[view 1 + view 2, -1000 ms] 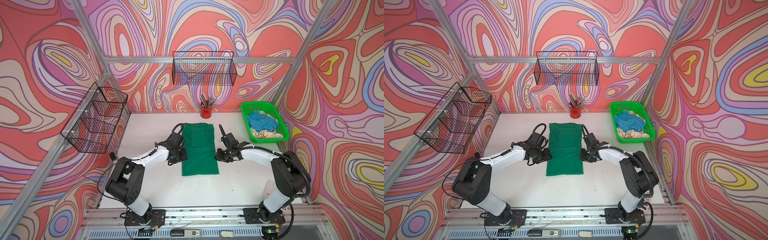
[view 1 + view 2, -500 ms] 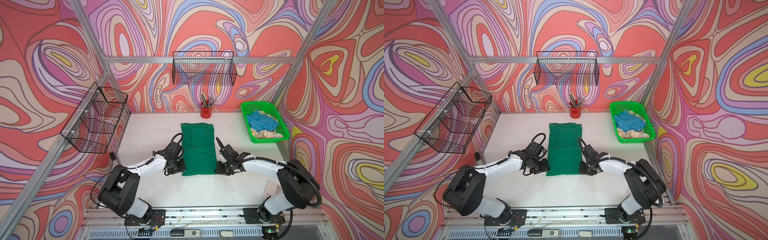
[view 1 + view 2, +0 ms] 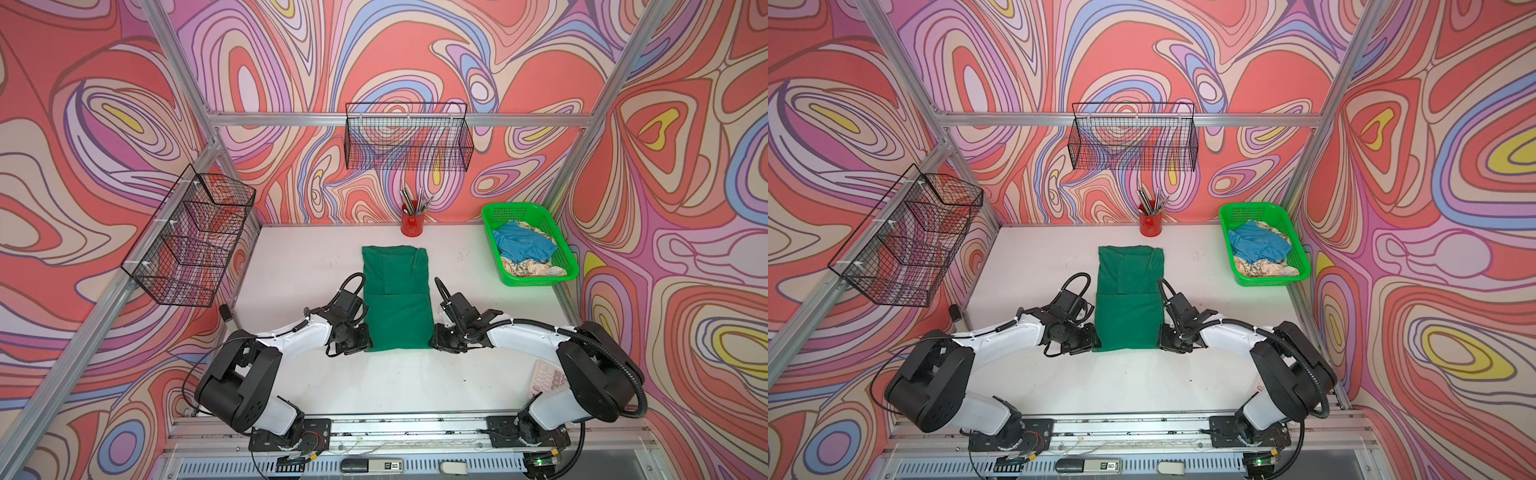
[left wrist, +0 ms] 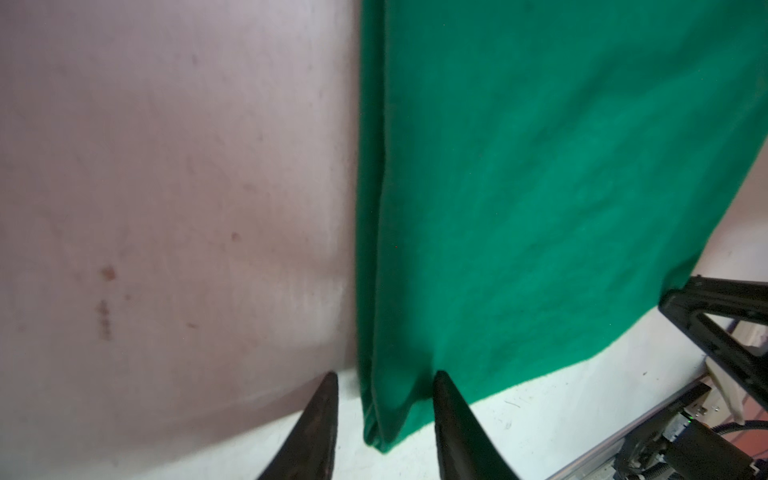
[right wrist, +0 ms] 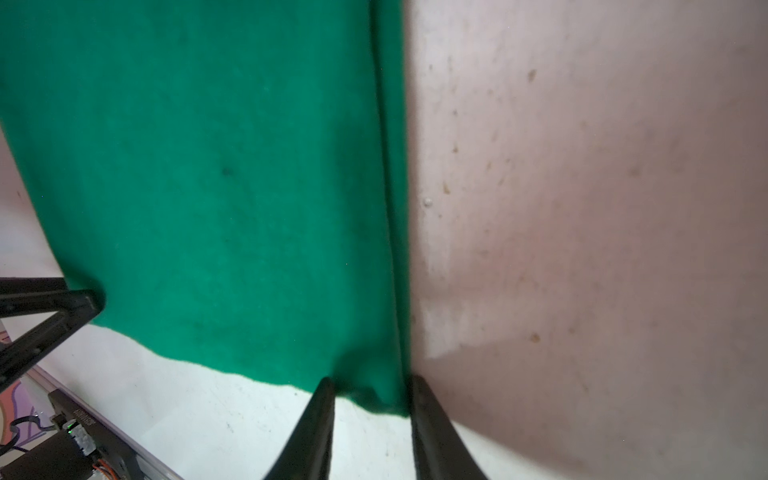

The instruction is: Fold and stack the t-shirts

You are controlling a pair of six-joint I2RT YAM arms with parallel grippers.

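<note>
The left hand (image 4: 384, 376) sits low on the white worktop (image 3: 299, 270), at one near corner of the dark green cloth t-shirt (image 3: 395, 299). Its two black fingers stand a little apart with the corner between them. A bit of bare worktop shows between one finger and the cloth. The right hand (image 5: 370, 380) sits at the other near corner. Its fingers are closer together and the cloth fills the gap. I cannot tell if they pinch it.

The shirt lies flat between the two hands, folded into a long strip that runs away from them. Past its far end stands a round red cup (image 3: 411, 224) full of pens.

Well beyond the right hand, at the worktop's far side, sits a bright green plastic mesh basket (image 3: 536, 281). In it a crumpled light blue t-shirt (image 3: 521, 245) lies on top of a cream patterned t-shirt (image 3: 528, 269).
</note>
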